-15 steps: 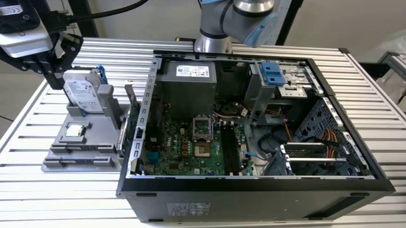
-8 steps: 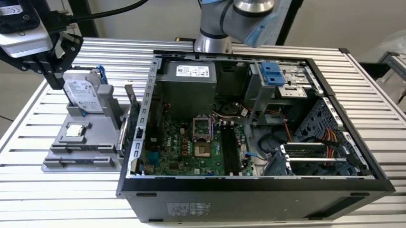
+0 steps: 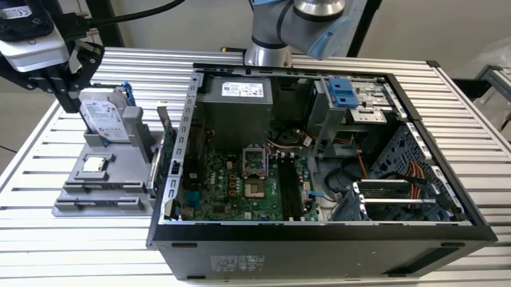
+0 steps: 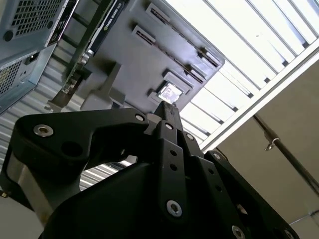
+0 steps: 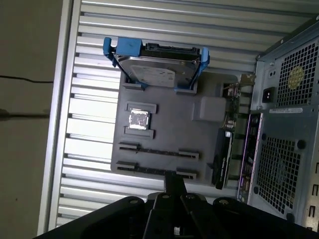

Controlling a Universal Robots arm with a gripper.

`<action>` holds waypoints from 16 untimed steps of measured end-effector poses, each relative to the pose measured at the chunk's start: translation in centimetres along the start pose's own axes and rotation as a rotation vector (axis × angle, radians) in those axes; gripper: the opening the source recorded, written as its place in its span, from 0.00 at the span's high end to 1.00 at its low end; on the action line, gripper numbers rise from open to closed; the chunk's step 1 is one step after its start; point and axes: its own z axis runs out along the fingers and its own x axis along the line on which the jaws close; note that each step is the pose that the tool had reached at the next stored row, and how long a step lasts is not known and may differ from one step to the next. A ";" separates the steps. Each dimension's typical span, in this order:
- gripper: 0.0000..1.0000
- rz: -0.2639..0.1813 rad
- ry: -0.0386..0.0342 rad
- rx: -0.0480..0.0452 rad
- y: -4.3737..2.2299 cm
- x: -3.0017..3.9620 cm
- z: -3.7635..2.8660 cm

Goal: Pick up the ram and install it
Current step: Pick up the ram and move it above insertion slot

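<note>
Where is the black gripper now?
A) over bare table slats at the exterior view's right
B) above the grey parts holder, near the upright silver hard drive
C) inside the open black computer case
B: in the exterior view the gripper hangs over the grey parts holder, by the top of the silver hard drive.

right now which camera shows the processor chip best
The first wrist view: the processor chip is seen square on, unblocked. The exterior view shows it at a slant; the second wrist view, tilted, from low down.
</note>
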 end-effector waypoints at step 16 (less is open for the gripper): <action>1.00 -0.123 0.0055 0.0043 0.00 0.00 0.00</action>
